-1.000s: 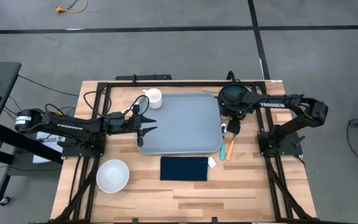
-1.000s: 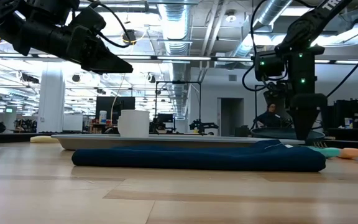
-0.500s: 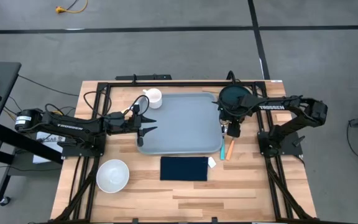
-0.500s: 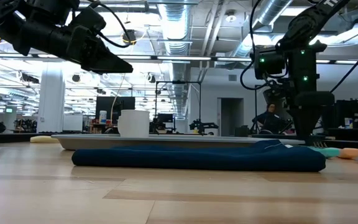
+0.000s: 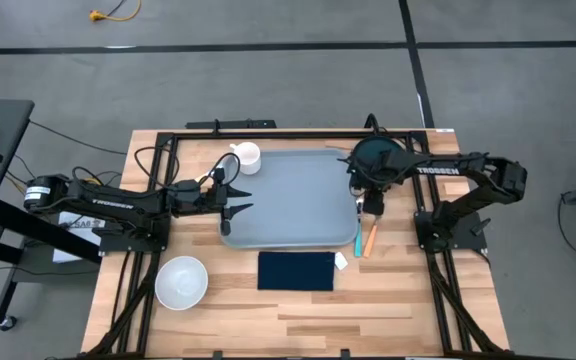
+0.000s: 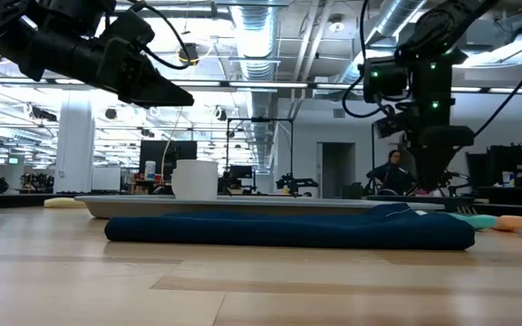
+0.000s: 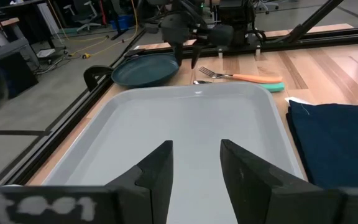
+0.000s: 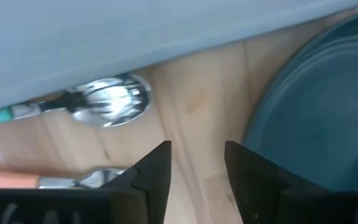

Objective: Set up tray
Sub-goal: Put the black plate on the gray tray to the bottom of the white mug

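Right gripper (image 5: 371,203) hangs low over the bench (image 5: 298,305) just beside the tray's (image 5: 293,200) right rim, fingers (image 8: 151,171) apart with bare wood between them, nothing held. Beneath it lie a spoon (image 8: 107,102) with a teal handle and a fork (image 7: 229,74) with an orange handle; the dark plate (image 7: 146,68) sits just behind. The tray rests mid-bench, empty, with a white cup (image 5: 247,157) touching its far left corner. To do this step well, the gripper should probably centre over one utensil's handle and descend squarely before closing. Compared with a second ago, the right arm has drawn slightly toward the plate and its fingers have narrowed. Left gripper (image 5: 236,197) hovers over the tray's left edge, fingers apart, unchanged.
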